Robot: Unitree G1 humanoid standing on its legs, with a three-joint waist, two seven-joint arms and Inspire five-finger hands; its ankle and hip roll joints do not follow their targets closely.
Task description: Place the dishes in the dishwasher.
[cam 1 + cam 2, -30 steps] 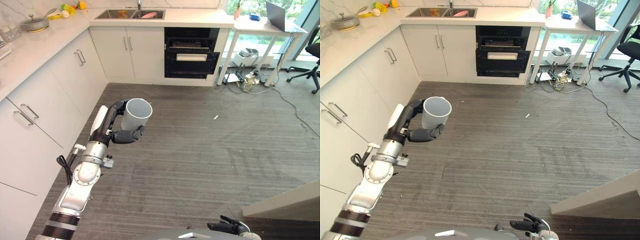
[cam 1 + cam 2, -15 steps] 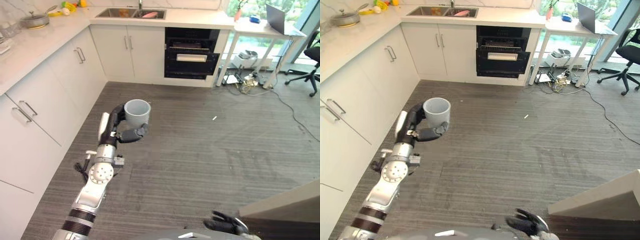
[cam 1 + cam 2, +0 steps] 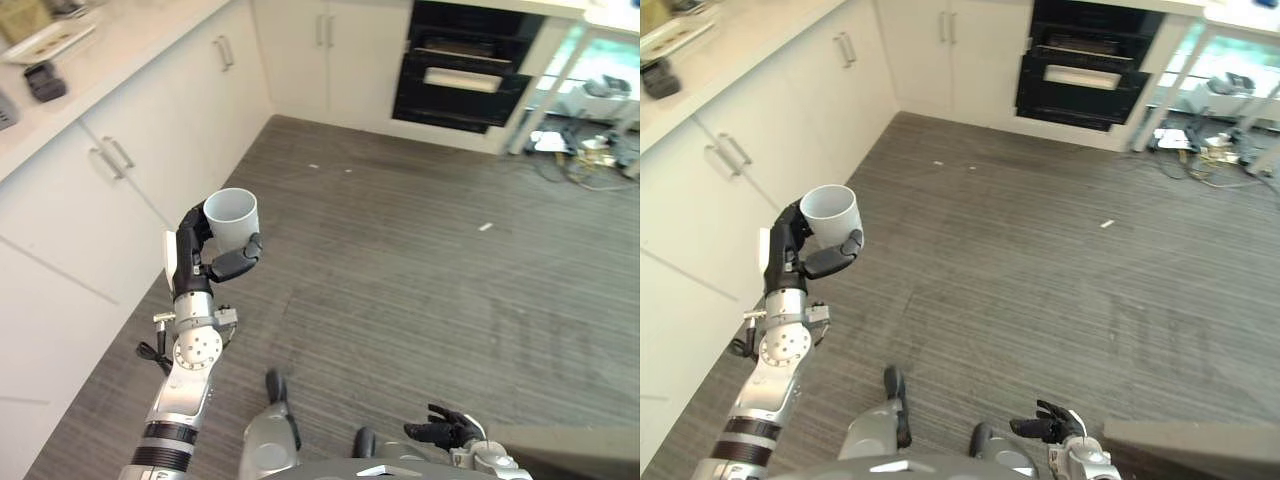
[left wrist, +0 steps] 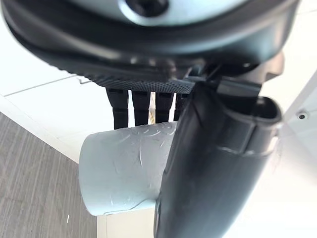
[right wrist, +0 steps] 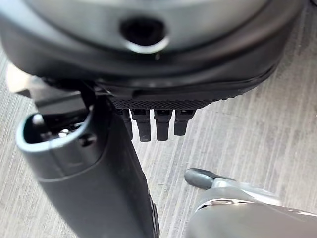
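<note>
A pale grey cup (image 3: 231,215) stands upright in my left hand (image 3: 196,250), held at mid-height over the wood floor beside the white cabinets. In the left wrist view the fingers (image 4: 141,106) curl behind the cup (image 4: 124,171) and the thumb (image 4: 213,163) crosses its front. A black built-in appliance (image 3: 466,66) with a pale handle bar sits under the counter at the far end, well away from the cup. My right hand (image 3: 446,431) hangs low, fingers relaxed and holding nothing; it also shows as right hand (image 5: 99,163) over the floor.
White cabinets (image 3: 110,170) with bar handles line the left side, close to my left arm. The counter (image 3: 120,45) above carries a plate and a dark item. Cables (image 3: 585,150) lie at the far right. A white scrap (image 3: 485,227) lies on the open floor.
The whole picture has shifted, so the camera moved: the cabinets are nearer and the black appliance sits further right. The cup stays in my left hand, upright.
</note>
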